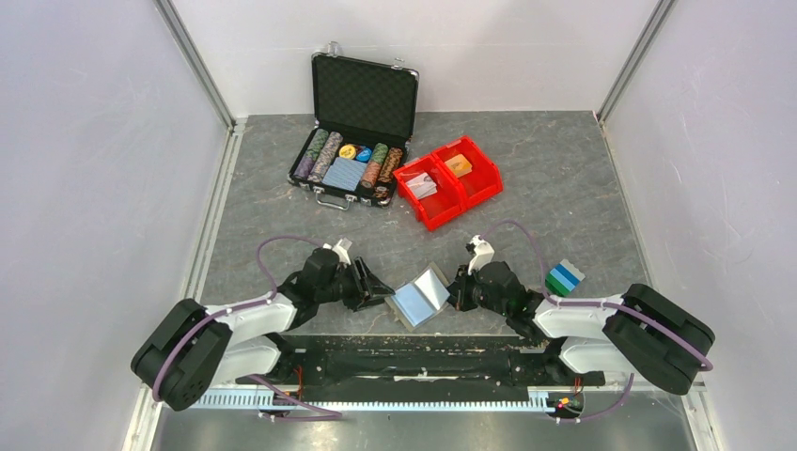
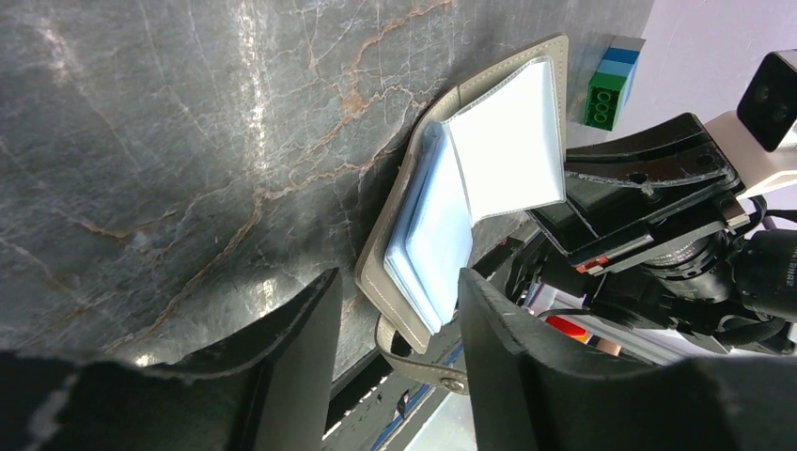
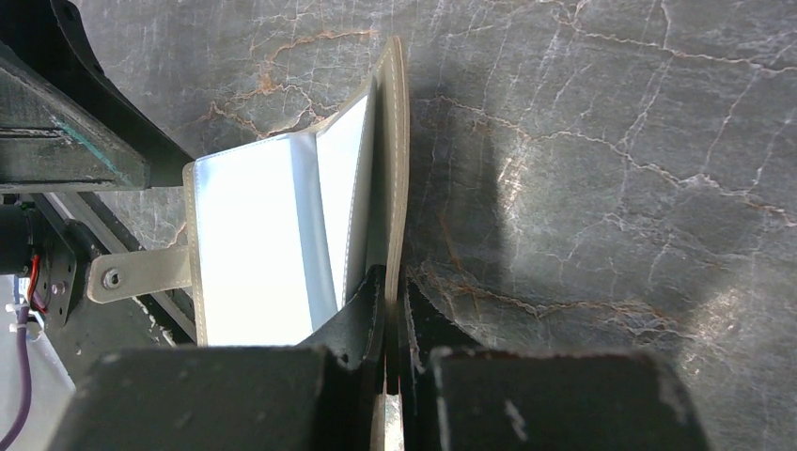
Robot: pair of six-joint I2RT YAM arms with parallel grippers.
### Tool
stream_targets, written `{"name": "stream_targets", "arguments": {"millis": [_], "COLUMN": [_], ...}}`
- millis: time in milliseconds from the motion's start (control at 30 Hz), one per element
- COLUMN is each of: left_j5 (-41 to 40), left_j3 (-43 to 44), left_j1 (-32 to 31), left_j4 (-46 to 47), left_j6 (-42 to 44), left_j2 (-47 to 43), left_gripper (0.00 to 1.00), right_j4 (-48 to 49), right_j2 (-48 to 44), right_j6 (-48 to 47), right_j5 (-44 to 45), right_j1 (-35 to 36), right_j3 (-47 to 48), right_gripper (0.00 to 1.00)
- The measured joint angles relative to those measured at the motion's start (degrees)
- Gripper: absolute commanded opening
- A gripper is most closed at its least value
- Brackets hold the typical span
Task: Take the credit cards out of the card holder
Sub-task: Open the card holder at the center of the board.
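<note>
Gaping open, grey card holder [image 1: 420, 297], pale blue sleeves [image 2: 434, 235] inside

The table [image 1: 564, 178] is a dark grey, marble-veined slab enclosed by pale walls on three sides. Four items rest directly on it. At the far centre stands a black poker-chip case [image 1: 365, 94], lid raised upright. Just to its right, close beside it, sit two red bins [image 1: 484, 184], joined side by side and set at an angle. At the near centre lies the card holder [image 1: 420, 299], open, one grey half flat on the surface and the other half tilted upward. Well to its right, near the right wall, lies a small stack of toy bricks [image 1: 565, 278], blue and green.
</note>
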Motion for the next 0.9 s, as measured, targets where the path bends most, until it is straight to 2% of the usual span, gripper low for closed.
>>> {"name": "stream_targets", "arguments": {"millis": [167,267,400,433,567,667,733,900], "left_j5": [0.39,0.72,1.88,2.03,2.56,2.97,3.02,3.87], "left_j3": [-0.63,-1.68,-2.75,-2.89,-2.95,-2.95,-2.93,-2.36], "left_j1": [0.00,-0.04,-0.28,-0.28,-0.26,-0.28,-0.33,-0.33], "left_j4": [3.82,7.13,11.08,11.98,14.86,14.95,14.93,14.29], "left_j6": [-0.87,-1.77,-3.37,-3.78,-4.39,-4.39,-4.33,-3.54], "left_j2": [2.80,5.20,6.86,6.88,6.60,5.62,5.11,4.79], "left_gripper": [0.40,0.29,0.08,0.04,0.02,0.02,0.02,0.02], "right_j4": [0.96,1.57,2.14,2.21,1.77,-2.73,-7.72,-18.51], "right_j2": [0.00,0.00,0.00,0.00,-0.13,-1.66,-4.35,-11.21], "right_j6": [0.68,1.11,1.73,1.79,1.73,0.35,-1.33,-6.05], "right_j5": [-0.02,-0.04,-0.02,-0.02,-0.15,-0.22,0.17,2.40], "right_j1": [0.00,0.00,-0.02,-0.02,-0.02,-0.17,-0.26,-0.46], "right_j3": [-0.57,-0.87,-1.22,-1.27,-1.27,0.17,2.12,8.04], "right_gripper": [0.00,0.00,0.00,0.03,0.28,0.43,0.47,0.47]}}
